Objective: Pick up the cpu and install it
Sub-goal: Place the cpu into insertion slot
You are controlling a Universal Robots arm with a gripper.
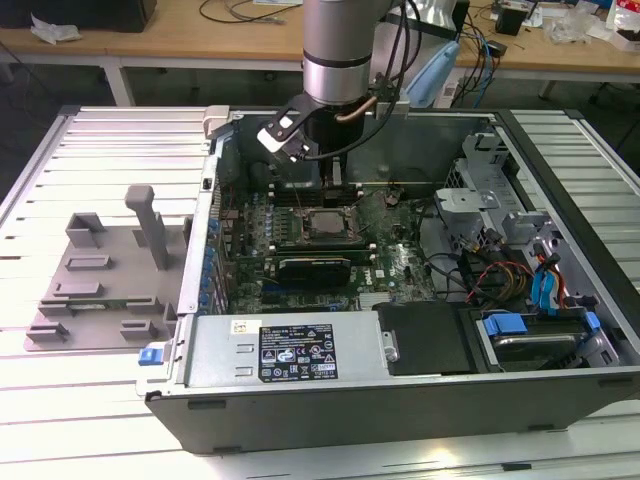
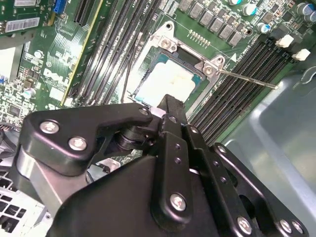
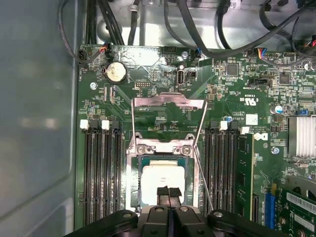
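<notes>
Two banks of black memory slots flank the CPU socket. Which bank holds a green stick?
The bank farther from the grey case wall: a green memory stick stands at its outer edge; the other bank has none.

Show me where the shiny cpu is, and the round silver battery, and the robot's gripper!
cpu [image 3: 160, 174]: first wrist view, on its pale shiny top.
round battery [image 3: 116, 72]: first wrist view, on the middle of its silver face.
gripper [image 3: 168, 194]: first wrist view, midway between its two black fingertips.
</notes>
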